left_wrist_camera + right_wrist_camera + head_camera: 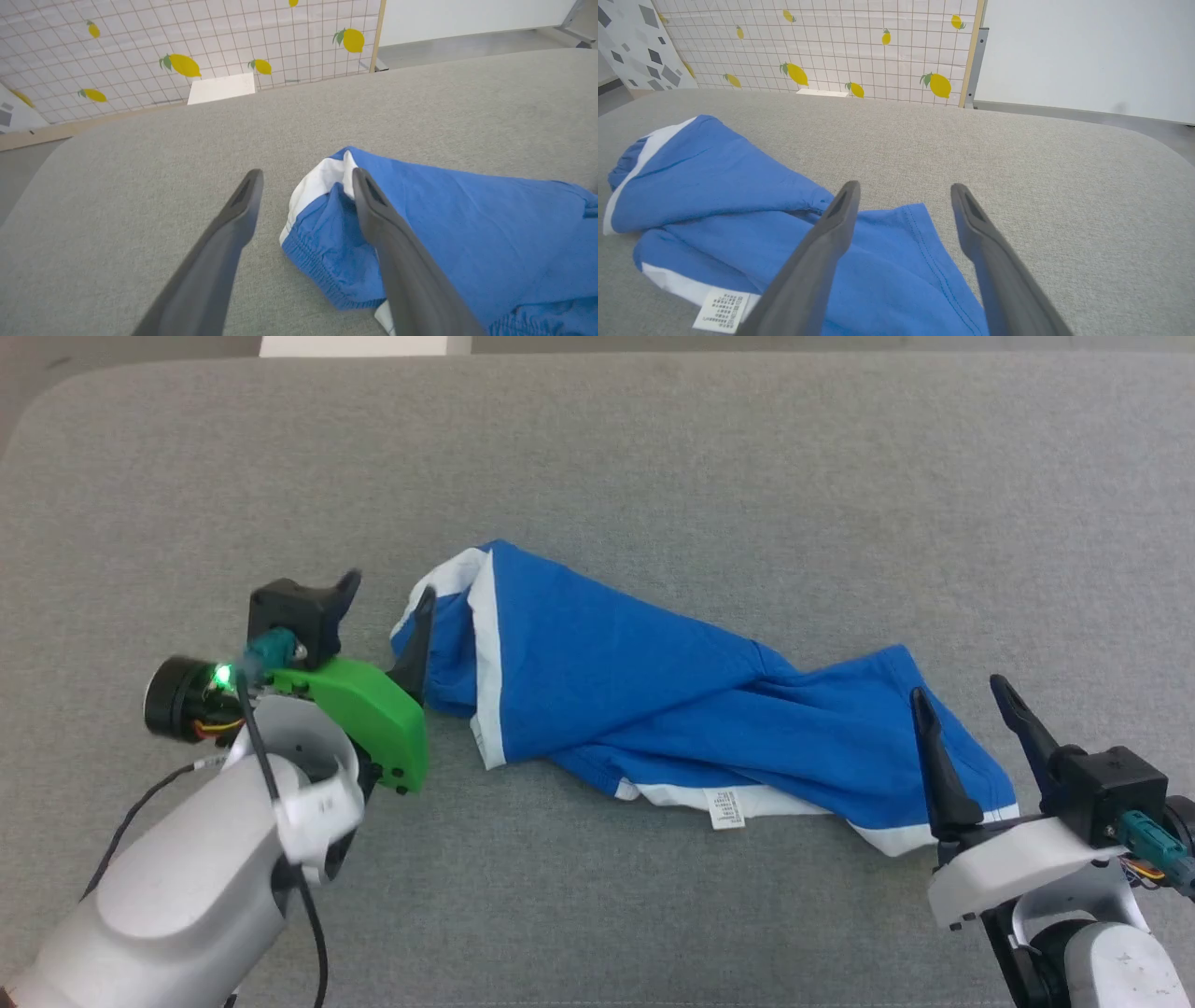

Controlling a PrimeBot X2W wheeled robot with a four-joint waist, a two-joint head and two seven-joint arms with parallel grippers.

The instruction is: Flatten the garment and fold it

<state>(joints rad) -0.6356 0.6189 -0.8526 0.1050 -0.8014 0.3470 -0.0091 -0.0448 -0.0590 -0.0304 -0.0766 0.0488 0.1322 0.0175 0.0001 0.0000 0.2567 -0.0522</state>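
While the garment [653,691] lies twisted across the grey table [653,448], running from ten o'clock to four o'clock, my left gripper [387,597] stands wide at its nine o'clock end, one finger over the gathered waistband, holding nothing. My right gripper [960,691], also wide and empty, hovers at the four o'clock leg hem.

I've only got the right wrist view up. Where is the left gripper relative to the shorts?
Observer: The left gripper is at the shorts' left end, jaws open: one finger over the cloth, the other over bare grey surface.
Operator: Is it gripping anything?
Observer: No, the jaws stand wide with nothing clamped.
Operator: Which part of the shorts is there?
Observer: The gathered elastic waistband, bunched, with white trim beside it.
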